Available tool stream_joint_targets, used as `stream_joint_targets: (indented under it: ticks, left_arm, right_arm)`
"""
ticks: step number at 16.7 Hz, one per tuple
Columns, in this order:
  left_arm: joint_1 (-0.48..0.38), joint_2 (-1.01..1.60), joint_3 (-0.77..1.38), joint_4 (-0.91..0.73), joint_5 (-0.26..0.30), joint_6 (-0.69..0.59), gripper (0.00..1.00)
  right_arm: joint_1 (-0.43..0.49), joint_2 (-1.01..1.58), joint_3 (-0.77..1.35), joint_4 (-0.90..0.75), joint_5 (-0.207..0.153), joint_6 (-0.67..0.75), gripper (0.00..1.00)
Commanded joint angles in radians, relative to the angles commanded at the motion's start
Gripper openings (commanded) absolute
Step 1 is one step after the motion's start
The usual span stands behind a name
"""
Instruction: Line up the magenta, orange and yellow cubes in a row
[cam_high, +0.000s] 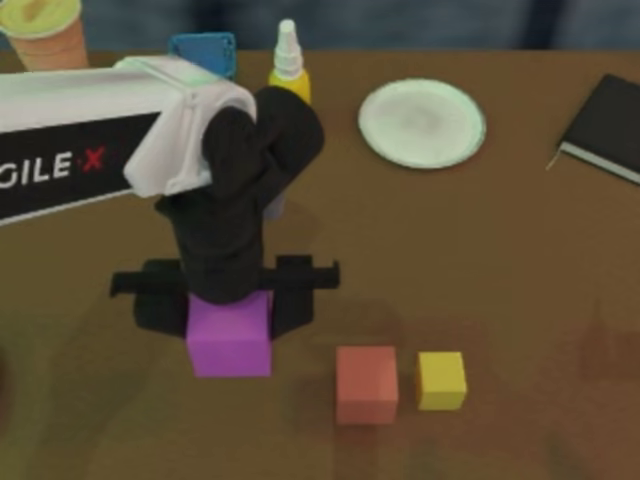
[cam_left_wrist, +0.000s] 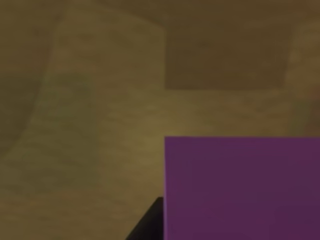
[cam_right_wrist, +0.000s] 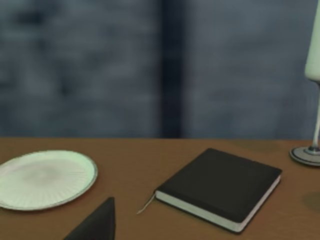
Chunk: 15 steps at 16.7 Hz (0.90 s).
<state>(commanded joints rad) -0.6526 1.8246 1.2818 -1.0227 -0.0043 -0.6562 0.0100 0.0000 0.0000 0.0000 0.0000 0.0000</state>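
Fingers (cam_high: 285, 300) of the left gripper (cam_high: 228, 305) are seen bracketing the magenta cube (cam_high: 230, 335) on both sides, flush against it — judged closed on it, though actual contact is hidden under the wrist. In the left wrist view the magenta cube (cam_left_wrist: 242, 187) fills a corner, one dark finger (cam_left_wrist: 147, 227) right beside its edge. Whether the cube is resting on the table (cam_high: 500, 260) or slightly lifted cannot be told.

Relative to the magenta cube: the orange cube (cam_high: 366, 384) is set near it on the top view's right, a clear gap between. The yellow cube (cam_high: 441, 380) is just beyond the orange one, close but apart. Orange and yellow are already roughly in a row; the magenta sits a bit farther back from the near edge than they do, so the line is judged unfinished.

Risks: if the magenta cube is slid rightward too far, the orange cube could be bumped and the pair knocked askew. A skewed release could leave it rotated or out of line.

Farther back from the magenta cube, a yellow squeeze bottle (cam_high: 288, 65), a blue object (cam_high: 205, 50), an orange cup (cam_high: 45, 35), a white plate (cam_high: 422, 122) and a black notebook (cam_high: 605, 125) are noted. The right gripper is parked out of the top view; its fingers cannot be judged.

Writing: "GILE X" is read on the left arm (cam_high: 70, 150) — partial lettering, X in red.
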Motion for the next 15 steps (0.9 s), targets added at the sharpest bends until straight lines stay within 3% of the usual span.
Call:
stream_joint_targets:
  ticks: [5,11,15]
  left_arm:
    - [0.003,0.010,-0.010,0.015,0.000,0.004,0.00]
    - [0.000,0.085,-0.138,0.229,0.000,0.001,0.00]
    - [-0.002,0.104,-0.166,0.270,0.001,-0.001,0.00]
  right_arm:
    - [0.000,0.000,0.000,0.000,0.000,0.000,1.00]
    - [0.000,0.000,0.000,0.000,0.000,0.000,1.00]
    - [0.000,0.000,0.000,0.000,0.000,0.000,1.00]
